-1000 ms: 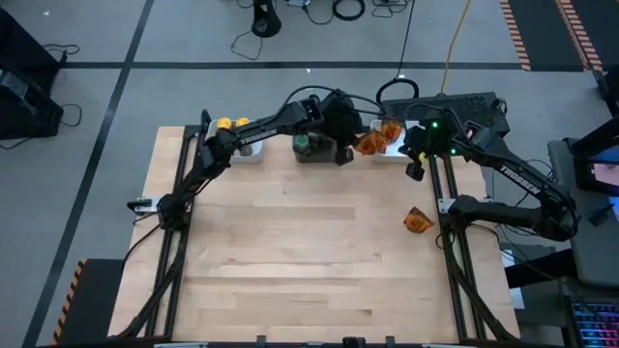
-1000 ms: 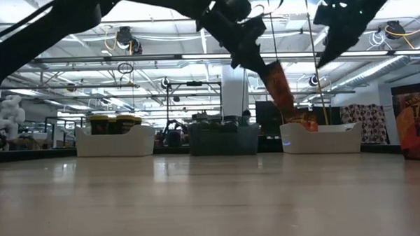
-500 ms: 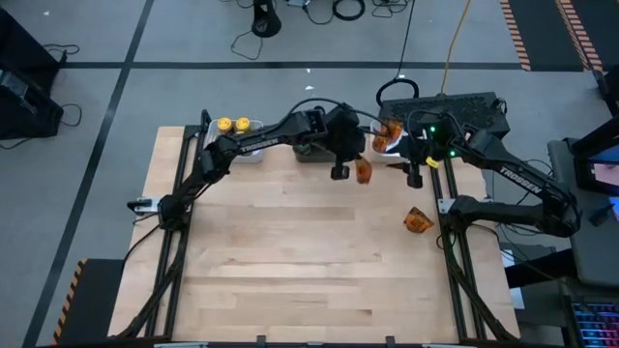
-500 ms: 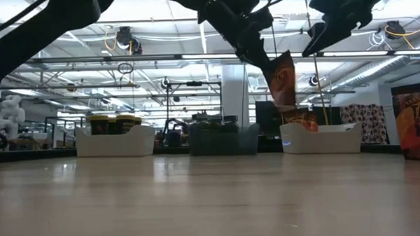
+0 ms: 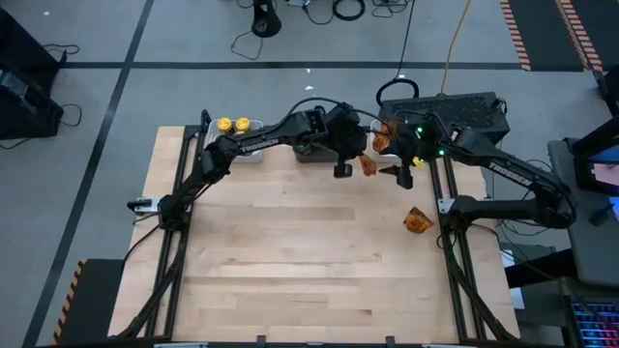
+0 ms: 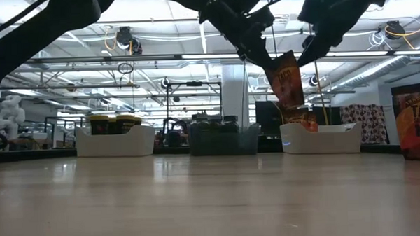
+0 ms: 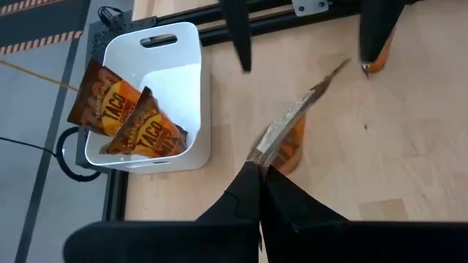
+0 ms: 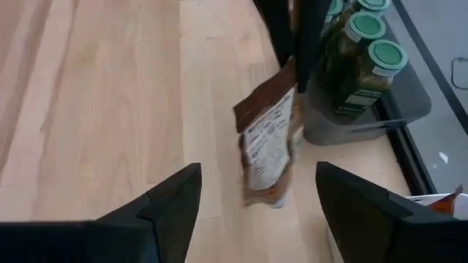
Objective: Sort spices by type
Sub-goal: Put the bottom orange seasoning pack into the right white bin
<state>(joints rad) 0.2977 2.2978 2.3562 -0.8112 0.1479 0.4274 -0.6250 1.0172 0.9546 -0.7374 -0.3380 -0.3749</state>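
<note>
An orange-brown spice packet [image 6: 286, 79] hangs over the table's far right part, with my left gripper [image 5: 350, 166] shut on it. My right gripper [image 8: 259, 212] is open just to the packet's right; the packet [image 8: 267, 142] hangs a little ahead of its fingers, apart from them. Another packet [image 5: 418, 220] stands upright on the table near the right edge. Two packets [image 7: 135, 120] lean in the white bin [image 7: 191, 88] at the far right. Green-lidded jars [image 8: 369, 44] stand in the dark grey bin [image 8: 344, 126]. Yellow-lidded jars [image 5: 232, 124] stand in the far left white bin. My left gripper pinches the packet's top edge [image 7: 268, 151] between its two shut fingers, near one upper corner [image 6: 269, 62]. The fingers slant down from the table's left. The packet hangs below them, a little tilted and clear of the table.
The three bins stand in a row along the far edge, the dark grey one in the middle behind my left arm. Bare wood stretches over the near and left parts of the table [image 5: 290, 261]. Rails run along both sides.
My left gripper has carried the packet from beside the far right bin toward the near edge and a little up; the packet swung and now hangs more upright. My right gripper has opened and moved left toward the packet.
</note>
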